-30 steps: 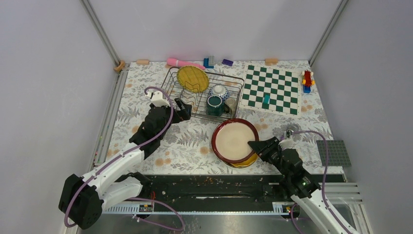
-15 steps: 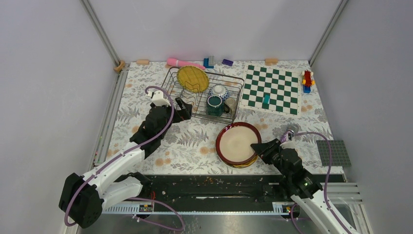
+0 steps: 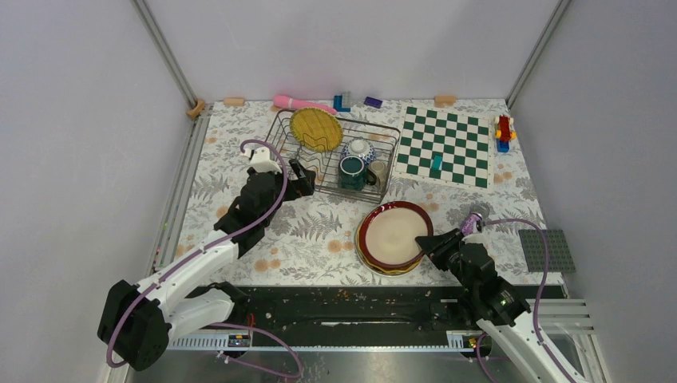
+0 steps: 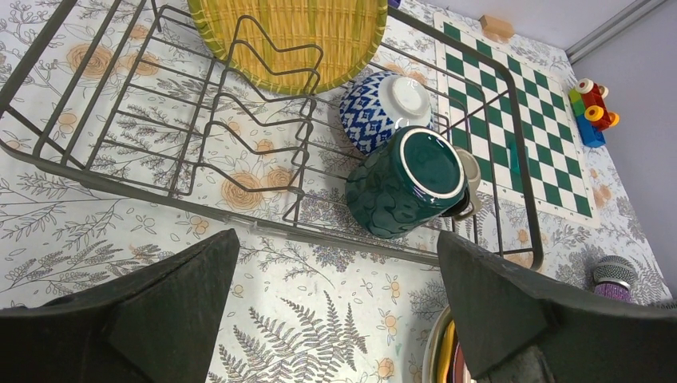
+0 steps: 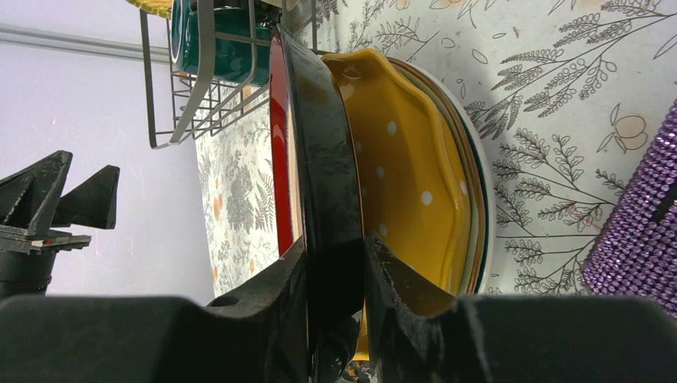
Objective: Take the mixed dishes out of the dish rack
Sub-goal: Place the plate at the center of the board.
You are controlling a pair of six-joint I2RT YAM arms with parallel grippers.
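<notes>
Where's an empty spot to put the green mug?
The bare tablecloth in front of the dish rack, between the left gripper and the plate stack. It's crowded at the rack's right end and where the right gripper holds the red-rimmed plate.

Left pincer (image 4: 337, 239) spread wide, right pincer (image 5: 335, 251) clamped, arms outstretched

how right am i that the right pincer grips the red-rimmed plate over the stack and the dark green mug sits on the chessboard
Only partly. The right pincer does grip the red-rimmed plate over the stack, but the dark green mug is not on the chessboard. It lies in the dish rack beside the patterned bowl, as the left wrist view shows.
</notes>
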